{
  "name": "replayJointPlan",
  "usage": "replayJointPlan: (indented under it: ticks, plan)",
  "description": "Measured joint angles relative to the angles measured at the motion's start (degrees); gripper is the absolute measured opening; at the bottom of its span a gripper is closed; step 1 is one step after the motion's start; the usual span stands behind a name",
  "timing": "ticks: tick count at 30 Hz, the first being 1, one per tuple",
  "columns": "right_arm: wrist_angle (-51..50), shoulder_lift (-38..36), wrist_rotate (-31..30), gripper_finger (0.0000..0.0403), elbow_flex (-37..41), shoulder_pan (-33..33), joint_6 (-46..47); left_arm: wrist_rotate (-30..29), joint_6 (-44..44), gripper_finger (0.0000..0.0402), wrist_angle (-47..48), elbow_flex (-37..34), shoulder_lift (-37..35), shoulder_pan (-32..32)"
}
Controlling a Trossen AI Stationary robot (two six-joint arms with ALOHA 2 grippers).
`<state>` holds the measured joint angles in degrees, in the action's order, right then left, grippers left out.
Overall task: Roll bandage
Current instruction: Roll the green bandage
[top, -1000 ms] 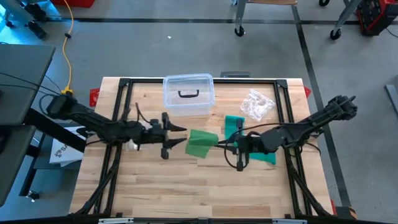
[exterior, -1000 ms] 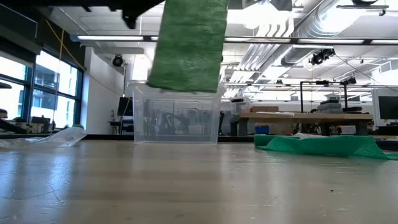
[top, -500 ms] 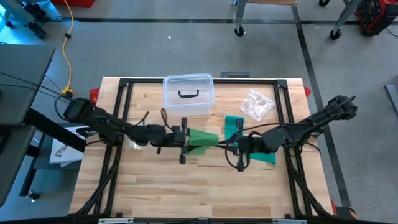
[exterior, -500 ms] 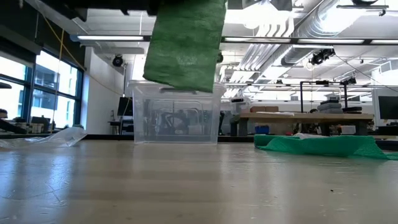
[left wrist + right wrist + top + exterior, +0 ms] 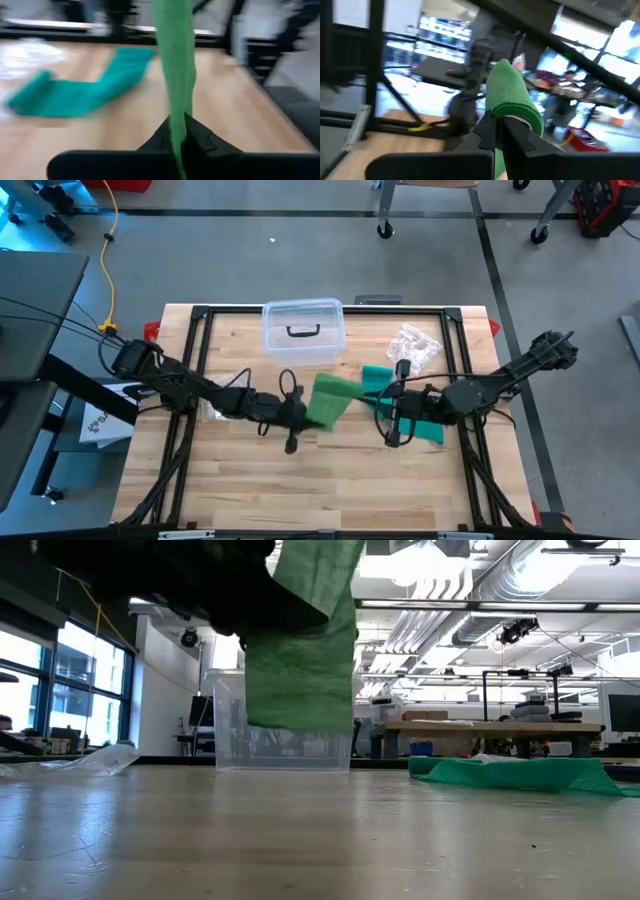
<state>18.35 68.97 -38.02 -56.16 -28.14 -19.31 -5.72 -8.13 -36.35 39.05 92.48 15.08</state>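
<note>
Room: wooden table sitting on a black frame in a workshop, grey floor all around, benches and ceiling lights showing behind it in the low view.

High view: left gripper is reaching in from 9 o'clock to the table's middle, pinching the near end of the green bandage. Right gripper is coming in from 3 o'clock, clamped on the other end. Clear lidded box sitting at 12 o'clock, crumpled plastic wrapper toward 1 o'clock, a teal bandage lying under the right arm.

Low view: the green bandage is hanging well off the table, drooping loose in front of the box.

Left wrist view: fingers are squeezing tight across the strip, cloth running deep between them.

Right wrist view: fingers are gripping a rolled bulge of bandage.

Risk: honestly any tug between the arms could be pulling the strip free. Slack in the middle could also be making the roll wind crooked or snag on the teal one.
</note>
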Motion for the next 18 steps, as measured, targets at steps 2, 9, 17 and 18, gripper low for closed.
replayJointPlan:
  ticks: [2, 9, 17, 18]
  plan:
    - [0.1, 0.0, -2.3, 0.0, 0.0, 0.0, -1.4, 1.6, -1.9, 0.0001, -0.8, 0.5, 1.3, 1.2]
    - [-1.3, 0.0, -3.6, 0.0, 0.0, 0.0, -3.3, 0.6, -4.8, 0.0001, -0.7, 2.8, 3.3, 2.6]
    - [-4.9, 0.1, -3.5, 0.0, 0.0, 0.0, -2.4, 0.8, -5.1, 0.0014, 1.9, 3.1, 3.1, -0.1]
    - [-5.8, 0.1, -3.5, 0.0, 0.0, 0.0, -2.1, 1.2, -5.5, 0.0024, 2.4, 3.0, 3.1, -0.7]
